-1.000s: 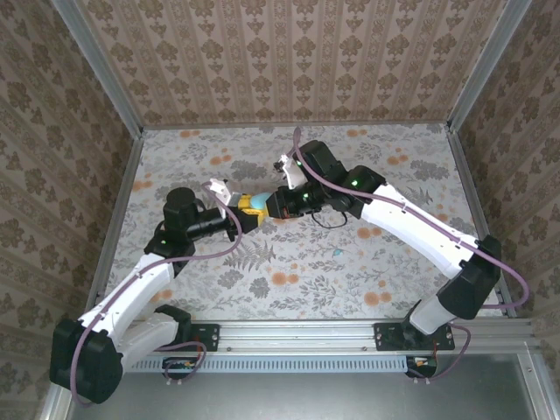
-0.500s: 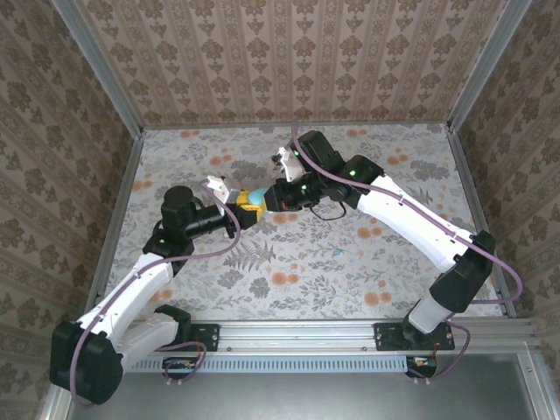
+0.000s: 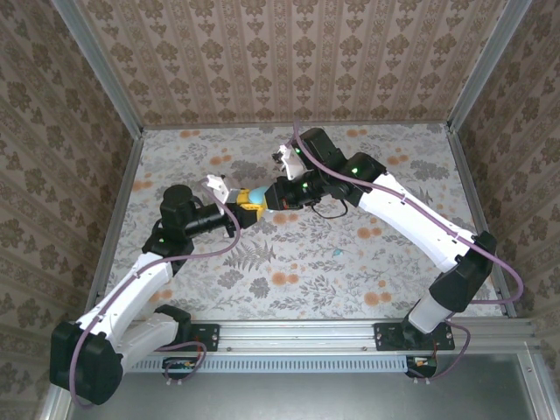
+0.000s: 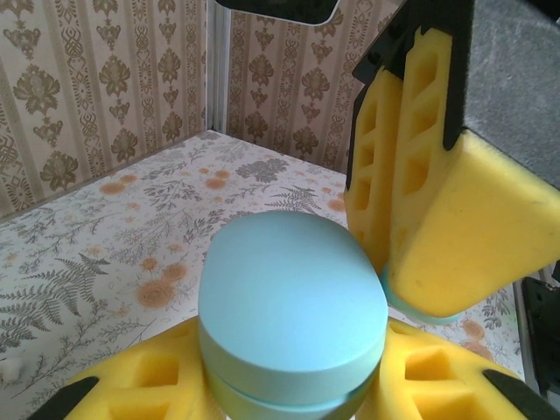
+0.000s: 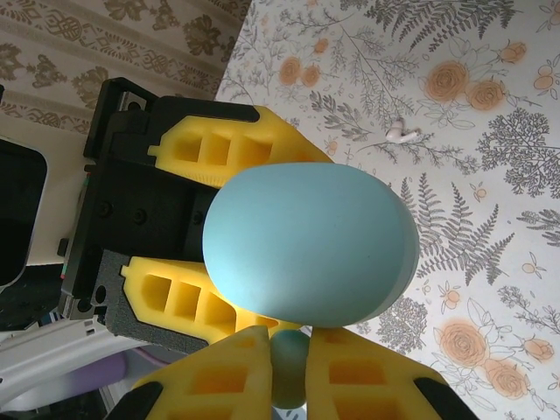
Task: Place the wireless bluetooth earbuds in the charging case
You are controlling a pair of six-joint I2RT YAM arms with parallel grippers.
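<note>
loose teal earbud (image 3: 338,252) lies on tabletop (image 3: 394,166) near right arm | left tool (image 3: 245,206) clamped on closed teal charging case (image 4: 293,306), held above tabletop | right tool (image 3: 273,199) pinches second teal earbud (image 5: 289,366) just beside case | white earbud (image 5: 398,134) on tabletop beyond

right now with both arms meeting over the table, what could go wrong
1. The teal case in the left gripper looks shut, so pressing the teal earbud against it may just push it out of the pinch.
2. The right gripper holds that earbud by a thin sliver between its fingers, so it could slip and drop to the table.
3. A white earbud lies loose on the busy floral pattern and is easy to miss or knock.
</note>
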